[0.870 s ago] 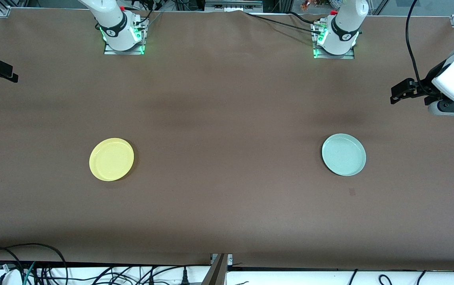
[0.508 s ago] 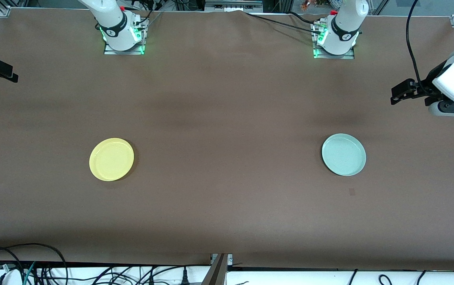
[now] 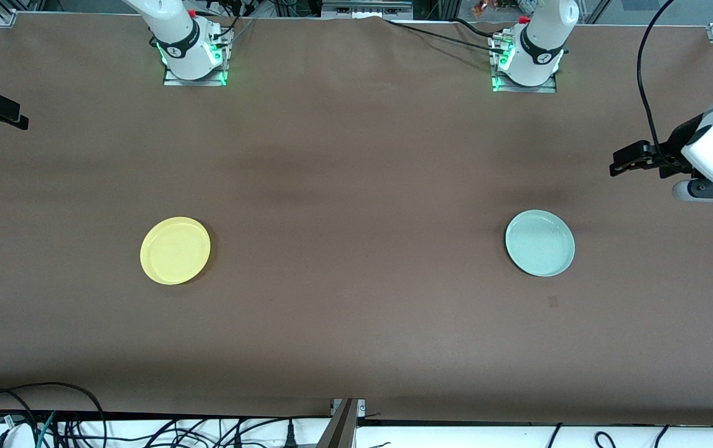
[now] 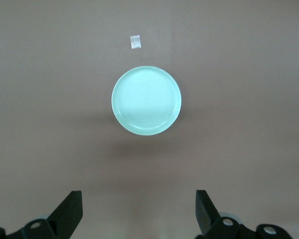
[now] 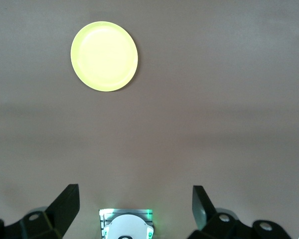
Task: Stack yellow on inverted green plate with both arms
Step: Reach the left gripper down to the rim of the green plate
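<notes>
Above the table's two ends, we see both grippers raised, fingers spread, holding nothing.

Our left gripper (image 4: 138,211) hangs over the left arm's end, our right gripper (image 5: 134,206) over the other. One yellow (image 3: 175,250) and one green plate (image 3: 540,242) lie rim-up, well apart, bare brown table (image 3: 356,186) all round.

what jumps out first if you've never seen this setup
Two plates lie far apart on the brown table: the bright yellow plate toward the right arm's end, the pale green plate toward the left arm's end, both rim up. The left gripper hangs open above the table's edge at the left arm's end, and the right gripper is open at the other edge, neither holding anything.
</notes>
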Available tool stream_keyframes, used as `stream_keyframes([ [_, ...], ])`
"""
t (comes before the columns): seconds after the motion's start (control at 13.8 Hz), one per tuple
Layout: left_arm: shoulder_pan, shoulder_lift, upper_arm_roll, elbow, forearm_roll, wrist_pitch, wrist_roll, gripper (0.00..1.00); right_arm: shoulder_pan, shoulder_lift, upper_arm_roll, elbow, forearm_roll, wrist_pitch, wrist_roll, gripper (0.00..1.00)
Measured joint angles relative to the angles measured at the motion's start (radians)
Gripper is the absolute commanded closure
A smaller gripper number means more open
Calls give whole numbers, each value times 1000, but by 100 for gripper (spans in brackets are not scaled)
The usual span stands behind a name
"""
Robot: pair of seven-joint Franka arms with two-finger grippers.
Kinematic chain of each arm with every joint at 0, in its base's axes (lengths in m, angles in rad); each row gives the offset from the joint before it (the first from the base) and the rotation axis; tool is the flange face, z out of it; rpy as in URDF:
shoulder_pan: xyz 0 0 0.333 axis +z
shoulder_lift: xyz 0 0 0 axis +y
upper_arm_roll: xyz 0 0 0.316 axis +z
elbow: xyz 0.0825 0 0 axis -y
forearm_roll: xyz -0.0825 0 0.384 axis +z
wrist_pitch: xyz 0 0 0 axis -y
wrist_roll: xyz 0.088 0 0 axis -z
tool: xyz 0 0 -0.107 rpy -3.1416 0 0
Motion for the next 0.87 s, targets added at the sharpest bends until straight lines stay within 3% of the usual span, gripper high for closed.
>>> stream_keyframes([
  [0.22,4,39,0,-3,0,-22,94,0,0,0,0,0,0,0,0,0],
  [0.44,5,153,0,-3,0,-6,213,0,0,0,0,0,0,0,0,0],
  [0.87,33,450,2,-2,7,234,479,0,0,1,-1,1,0,0,0,0],
])
